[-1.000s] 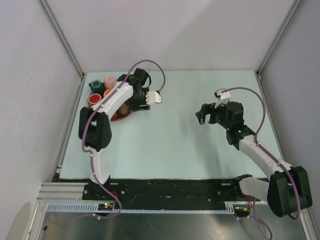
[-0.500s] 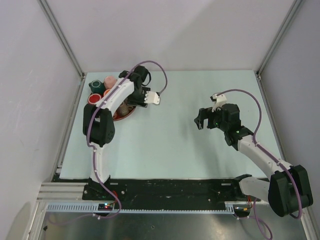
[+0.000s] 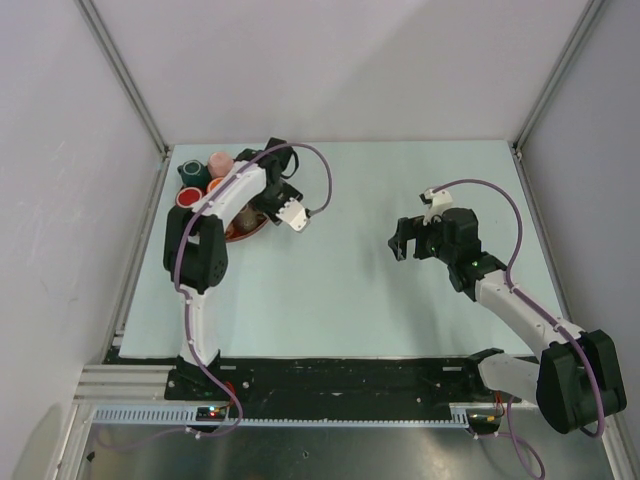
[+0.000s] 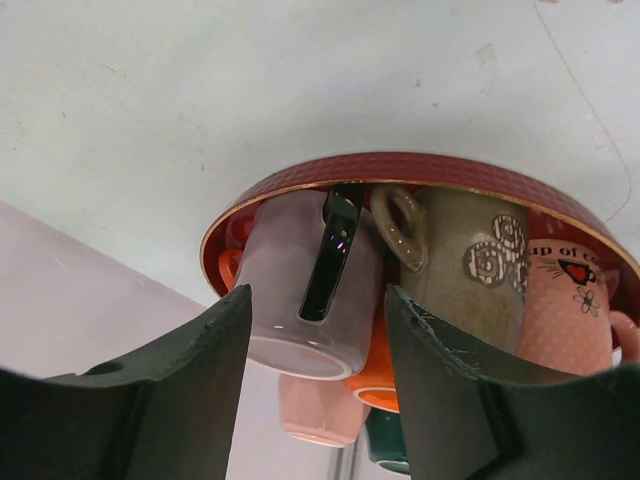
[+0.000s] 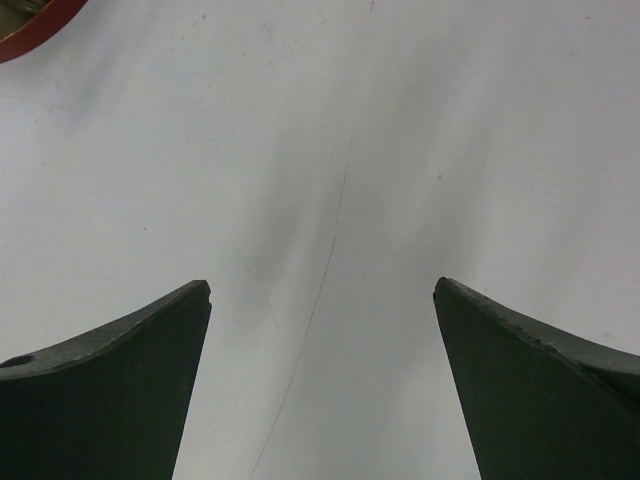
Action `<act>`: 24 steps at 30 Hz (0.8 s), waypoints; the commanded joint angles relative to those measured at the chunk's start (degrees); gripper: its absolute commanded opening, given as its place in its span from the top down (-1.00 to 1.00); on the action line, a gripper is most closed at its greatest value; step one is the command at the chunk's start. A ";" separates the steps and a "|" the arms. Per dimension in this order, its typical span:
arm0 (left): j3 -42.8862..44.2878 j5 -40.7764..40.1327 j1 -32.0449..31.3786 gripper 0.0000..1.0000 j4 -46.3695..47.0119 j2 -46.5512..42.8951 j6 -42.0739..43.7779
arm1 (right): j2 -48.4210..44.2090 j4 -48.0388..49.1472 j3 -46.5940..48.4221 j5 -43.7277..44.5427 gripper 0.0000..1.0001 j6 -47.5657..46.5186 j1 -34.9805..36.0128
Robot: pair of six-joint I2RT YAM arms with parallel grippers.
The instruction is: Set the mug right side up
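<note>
Mug (image 4: 300, 300), smooth lilac glaze with a shiny black handle (image 4: 330, 255), seems to stand mouth-down in the red plate (image 4: 400, 168), pressed among other cups (image 4: 470, 270). The left claw (image 4: 318, 300) is part open on both sides of its handle, probably to grip it there. The right claw (image 5: 321, 283) is also released, over the bare matte counter (image 5: 330, 150), well apart from the plate.

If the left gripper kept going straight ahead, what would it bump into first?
Probably the lilac mug with the dark handle, in the red dish among other mugs. It sits centred between the left gripper's open fingers; depth is hard to judge.
</note>
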 commanded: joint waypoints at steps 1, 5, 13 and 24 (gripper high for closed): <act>1.88 -2.14 0.62 -0.19 0.67 -0.33 8.32 | -0.23 0.07 1.99 0.43 -1.00 0.89 0.36; 1.43 -4.70 0.60 -0.16 1.44 0.70 10.41 | -0.11 0.43 1.99 0.46 -0.99 0.92 0.33; 0.67 -6.72 0.74 -0.11 4.74 2.93 12.90 | -0.15 1.00 1.99 -0.07 -0.99 1.26 0.35; -3.64 -6.96 0.76 0.15 10.59 4.19 16.55 | 0.56 0.89 2.05 -1.23 -0.99 2.65 0.35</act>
